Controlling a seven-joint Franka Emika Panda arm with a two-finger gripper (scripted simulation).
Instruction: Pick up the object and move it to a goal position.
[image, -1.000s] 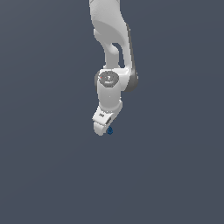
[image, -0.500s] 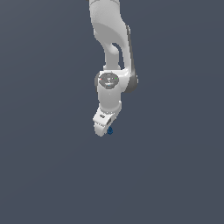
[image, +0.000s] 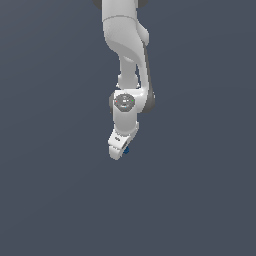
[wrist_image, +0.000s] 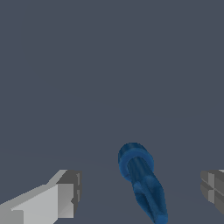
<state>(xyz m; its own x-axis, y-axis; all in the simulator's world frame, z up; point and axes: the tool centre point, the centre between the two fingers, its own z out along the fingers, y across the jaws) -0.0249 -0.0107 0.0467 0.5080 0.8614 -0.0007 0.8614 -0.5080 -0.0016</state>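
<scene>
two fingertips (wrist_image: 65, 194) stand wide apart in the wrist view, and we note the dark blue object (wrist_image: 142, 181) lying between them, touching neither. the gripper (image: 119, 150) is spread and grips nothing. farther off, in the exterior view, we see the object (image: 127, 149) just beside the fingers on the grey surface (image: 200, 200).
</scene>
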